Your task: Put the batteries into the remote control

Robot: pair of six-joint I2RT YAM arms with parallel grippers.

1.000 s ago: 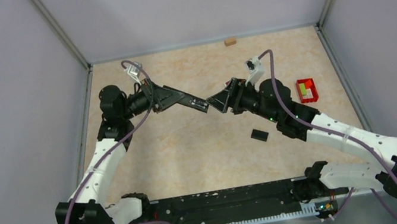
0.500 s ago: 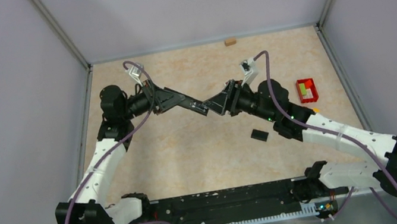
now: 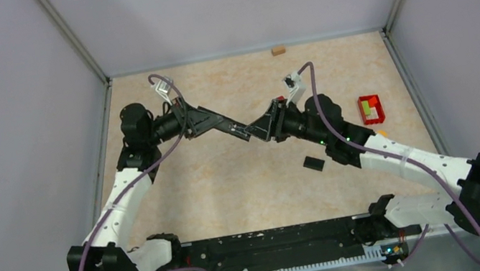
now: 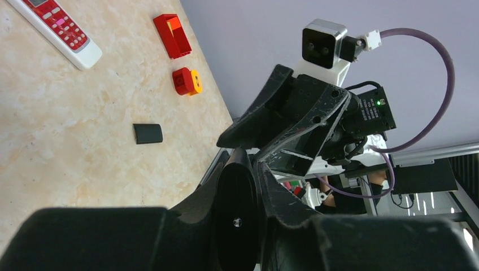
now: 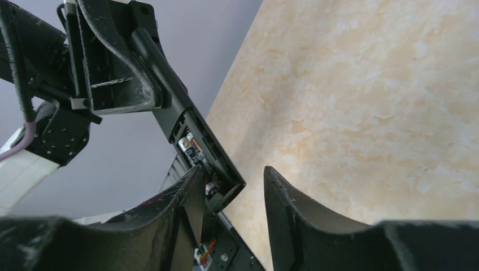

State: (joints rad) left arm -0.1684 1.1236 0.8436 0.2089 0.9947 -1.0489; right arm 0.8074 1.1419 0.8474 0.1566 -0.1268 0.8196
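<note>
Beige marbled desk (image 3: 232,195) below, grey walls all round. The left fingers (image 3: 199,118) are clamped on the black remote control (image 3: 230,125), held up off the desk, compartment open, batteries (image 5: 192,148) sitting inside. The right fingers (image 5: 294,214) stand apart, straddling the remote's free end. A small black piece (image 3: 313,163) lies on the desk nearby.
</note>
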